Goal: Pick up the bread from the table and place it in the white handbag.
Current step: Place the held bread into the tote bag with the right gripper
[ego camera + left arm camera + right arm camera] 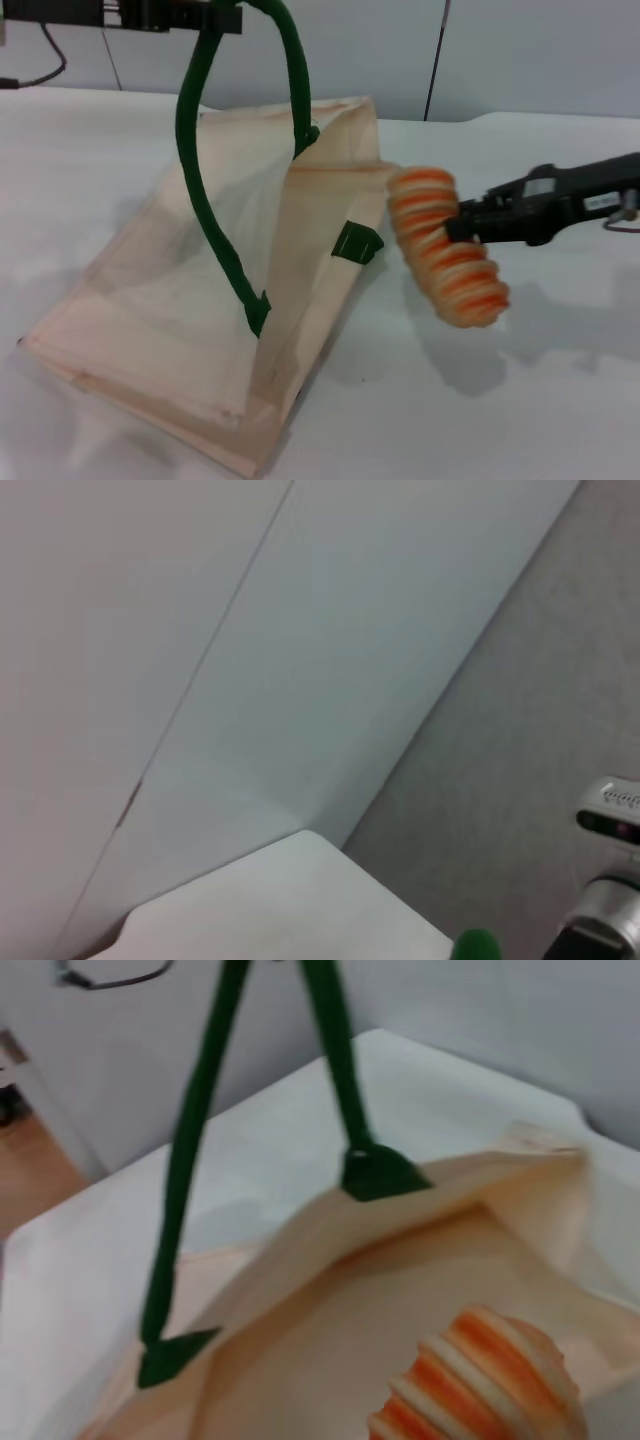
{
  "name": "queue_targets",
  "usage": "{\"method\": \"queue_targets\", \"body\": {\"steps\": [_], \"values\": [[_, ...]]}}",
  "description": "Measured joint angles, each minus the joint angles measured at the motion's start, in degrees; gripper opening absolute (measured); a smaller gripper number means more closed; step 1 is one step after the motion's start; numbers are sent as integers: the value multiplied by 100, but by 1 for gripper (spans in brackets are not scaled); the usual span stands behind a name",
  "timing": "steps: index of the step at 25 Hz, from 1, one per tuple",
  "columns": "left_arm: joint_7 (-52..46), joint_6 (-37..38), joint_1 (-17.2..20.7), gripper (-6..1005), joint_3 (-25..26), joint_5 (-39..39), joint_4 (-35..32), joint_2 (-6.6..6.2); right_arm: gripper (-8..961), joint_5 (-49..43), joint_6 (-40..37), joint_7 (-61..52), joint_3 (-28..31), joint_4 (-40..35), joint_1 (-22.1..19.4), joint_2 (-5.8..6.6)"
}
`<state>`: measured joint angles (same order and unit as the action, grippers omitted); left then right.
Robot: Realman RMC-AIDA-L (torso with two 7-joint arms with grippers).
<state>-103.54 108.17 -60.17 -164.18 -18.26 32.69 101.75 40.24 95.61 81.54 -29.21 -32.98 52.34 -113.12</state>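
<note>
The bread (445,245), an orange and cream striped loaf, hangs in the air just right of the white handbag's mouth, held by my right gripper (468,226), which is shut on it from the right. The white handbag (200,300) lies on the table (520,400) with its mouth pulled up and open. My left gripper (215,22) at the top of the head view holds the green rope handle (205,190) up. In the right wrist view the bread (480,1385) is close above the bag's open edge (420,1210).
A green tab (357,241) sits on the bag's near side by the bread. A black cable (40,65) hangs from my left arm. A wall stands behind the table. The left wrist view shows a green bit of handle (476,945).
</note>
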Motion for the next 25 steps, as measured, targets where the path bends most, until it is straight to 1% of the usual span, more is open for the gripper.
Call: {"method": "queue_targets", "body": {"steps": [1, 2, 4, 6, 7, 9, 13, 16, 20, 25], "values": [[-2, 26, -78, 116, 0, 4, 0, 1, 318, 0, -21, 30, -7, 75, 64, -12], [-2, 26, -78, 116, 0, 4, 0, 1, 308, 1, -58, 53, -16, 141, 143, -36], [-5, 38, -149, 116, 0, 6, -8, 2, 290, -13, -139, 63, -21, 168, 242, -104], [-6, 39, -212, 116, 0, 7, -79, 1, 275, -32, -193, 68, -43, 176, 360, -180], [-6, 40, -236, 116, 0, 7, -117, -5, 267, -28, -246, 81, -86, 227, 476, -238], [-7, 40, -292, 116, 0, 7, -198, -18, 252, -23, -299, 96, -107, 295, 530, -250], [-8, 40, -421, 116, 0, 7, -285, -28, 215, -15, -629, 218, -181, 757, 815, -264], [-9, 39, -493, 116, 0, 7, -292, -16, 192, -14, -899, 237, -241, 954, 993, -268], [-8, 37, -524, 117, 0, 7, -292, -2, 163, -10, -1169, 238, -302, 1091, 1082, -280], [-8, 37, -532, 117, 0, 7, -292, -2, 149, -13, -1629, 240, -455, 1336, 1212, -287]]}}
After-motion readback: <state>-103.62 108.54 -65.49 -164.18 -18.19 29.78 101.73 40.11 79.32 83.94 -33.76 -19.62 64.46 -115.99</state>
